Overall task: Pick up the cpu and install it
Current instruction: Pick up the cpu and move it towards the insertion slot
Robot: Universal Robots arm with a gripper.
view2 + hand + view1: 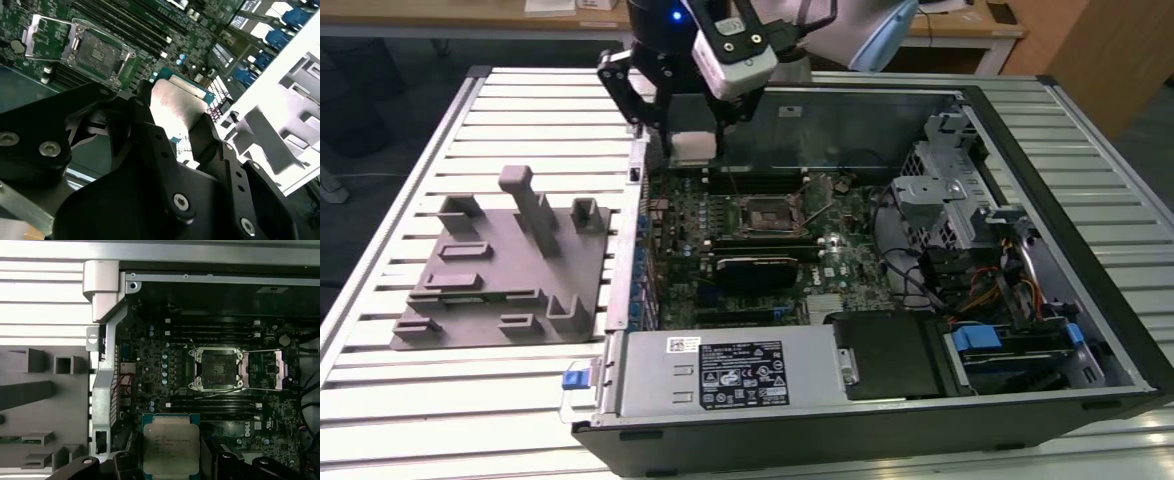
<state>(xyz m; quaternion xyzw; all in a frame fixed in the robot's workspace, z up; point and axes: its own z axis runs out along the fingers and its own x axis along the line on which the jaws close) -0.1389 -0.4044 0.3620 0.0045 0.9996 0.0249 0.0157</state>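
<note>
My gripper [692,156] hangs over the back left corner of the open computer case, shut on the cpu [694,149]. In both wrist views the cpu [170,446] [172,110] shows its pale silver top between the black fingers [207,132], held by its two side edges. The gripper [171,462] [173,120] is above the motherboard, a short way off from the black cpu socket [217,369] [767,213] [97,50]. The socket stands open and bare, its metal load plate [267,370] folded out to the side.
A grey plastic fixture [507,262] with upright blocks lies on the slatted table at the exterior view's left of the case. Inside the case are the power supply [720,372], a drive cage [947,190] and cables. The case's metal wall [107,365] runs close to the gripper.
</note>
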